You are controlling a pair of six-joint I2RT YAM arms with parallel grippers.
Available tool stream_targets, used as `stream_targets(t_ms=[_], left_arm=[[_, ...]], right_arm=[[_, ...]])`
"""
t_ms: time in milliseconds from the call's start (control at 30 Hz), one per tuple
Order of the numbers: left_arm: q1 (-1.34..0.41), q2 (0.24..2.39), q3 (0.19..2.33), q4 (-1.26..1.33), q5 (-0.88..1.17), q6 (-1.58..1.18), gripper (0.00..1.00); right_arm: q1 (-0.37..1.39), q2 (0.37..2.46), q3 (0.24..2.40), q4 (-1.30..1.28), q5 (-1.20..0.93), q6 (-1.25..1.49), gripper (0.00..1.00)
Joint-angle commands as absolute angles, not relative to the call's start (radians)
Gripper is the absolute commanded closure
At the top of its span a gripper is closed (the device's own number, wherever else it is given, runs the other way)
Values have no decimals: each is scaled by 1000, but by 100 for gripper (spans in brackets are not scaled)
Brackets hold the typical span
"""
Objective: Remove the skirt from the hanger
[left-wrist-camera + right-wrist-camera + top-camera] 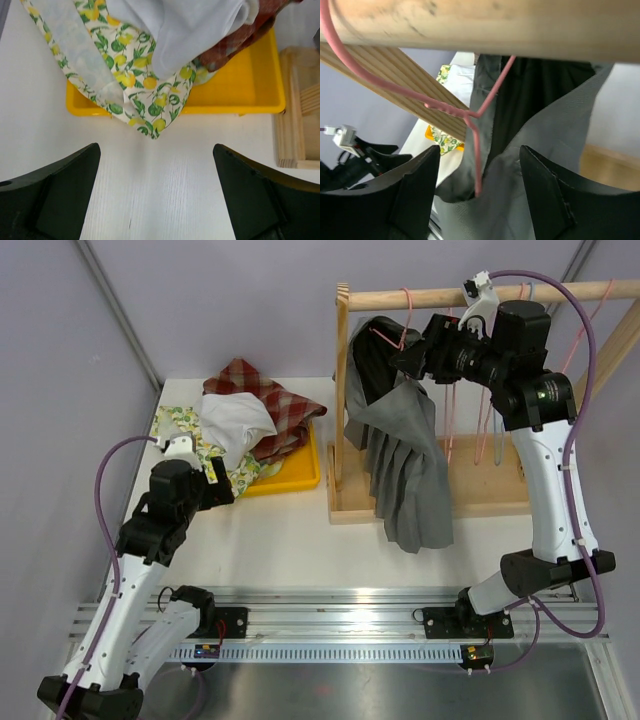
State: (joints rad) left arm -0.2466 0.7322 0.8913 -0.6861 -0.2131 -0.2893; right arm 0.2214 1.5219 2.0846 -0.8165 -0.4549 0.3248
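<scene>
The grey pleated skirt hangs from the pink wire hanger on the round wooden rail, at about 1 o'clock in the top view. The risk, as I judge it, is that a pull on the cloth alone drags the hook off the rail or snags the waistband on the wire.

The right gripper has its 2 fingers apart either side of the hanger neck, clamping nothing. I cannot tell whether they touch the cloth. The left gripper, at 9 o'clock beside the yellow plastic tray, is spread wide and empty.
</scene>
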Motion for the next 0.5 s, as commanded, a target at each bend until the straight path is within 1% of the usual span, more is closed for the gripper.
stream_targets(t_ms=[0,67,100,200,233,300,367,467], left_arm=[[-245,710,853,-646,-206,-295,1],[-245,710,854,-641,-207,-291,1],[-245,709,854,-637,-207,-290,1],[-245,707,848,-632,-206,-290,1],[-245,710,847,-632,-198,-290,1],[-245,712,847,-634,-196,-288,1],[-245,712,847,-630,-196,-287,1],[-245,709,847,-630,-195,-285,1]], right_arm=[[256,1522,2102,-764,-445,342,30],[270,1531,2089,-752,-430,350,40],[275,1532,2076,-736,-423,356,48],[290,1539,2050,-721,-408,364,61],[293,1539,2042,-716,-407,365,68],[298,1539,2026,-710,-394,371,75],[299,1540,2022,-709,-388,370,85],[299,1545,2023,-718,-376,368,96]])
